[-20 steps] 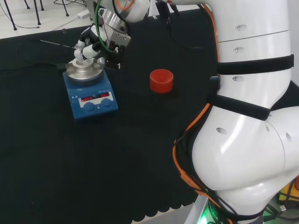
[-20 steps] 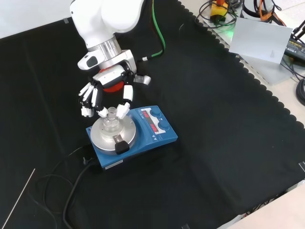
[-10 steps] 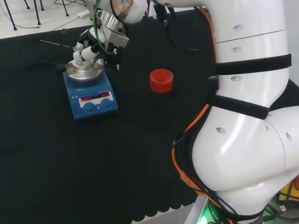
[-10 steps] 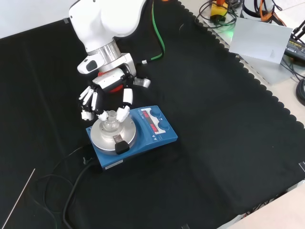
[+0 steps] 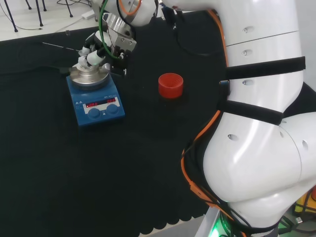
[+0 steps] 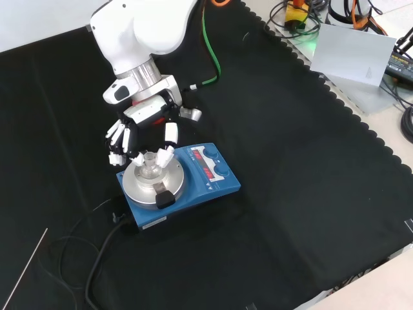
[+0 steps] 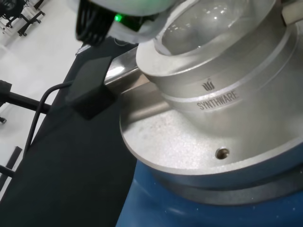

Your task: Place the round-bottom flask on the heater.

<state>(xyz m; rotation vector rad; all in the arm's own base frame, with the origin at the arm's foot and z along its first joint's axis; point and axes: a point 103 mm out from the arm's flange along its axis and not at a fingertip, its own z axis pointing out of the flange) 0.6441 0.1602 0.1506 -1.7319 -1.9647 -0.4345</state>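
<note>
The clear round-bottom flask (image 6: pixel 151 166) stands upright in the metal block of the blue heater (image 6: pixel 210 177), its neck pointing up. The hand (image 6: pixel 147 119) hangs just above and behind it in the front view, with two fingertips (image 6: pixel 166 154) curled in against either side of the neck. In the head view the hand (image 5: pixel 101 45) sits over the heater (image 5: pixel 96 103) at the far left of the cloth, and the flask (image 5: pixel 91 63) shows faintly under it. Up close in the wrist view, the glass bulb (image 7: pixel 208 21) rests in the silver block (image 7: pixel 222 94).
A red ribbed ring stand (image 5: pixel 171 85) sits on the cloth to the right of the heater in the head view. The heater's black cable (image 6: pixel 97 258) trails toward the front view's lower left, near a thin rod (image 6: pixel 26 268). The arm's big white links (image 5: pixel 261 123) stand at the head view's right.
The hand has shifted slightly down in the front view, staying at the flask's neck. The flask has settled a little lower into the block.
</note>
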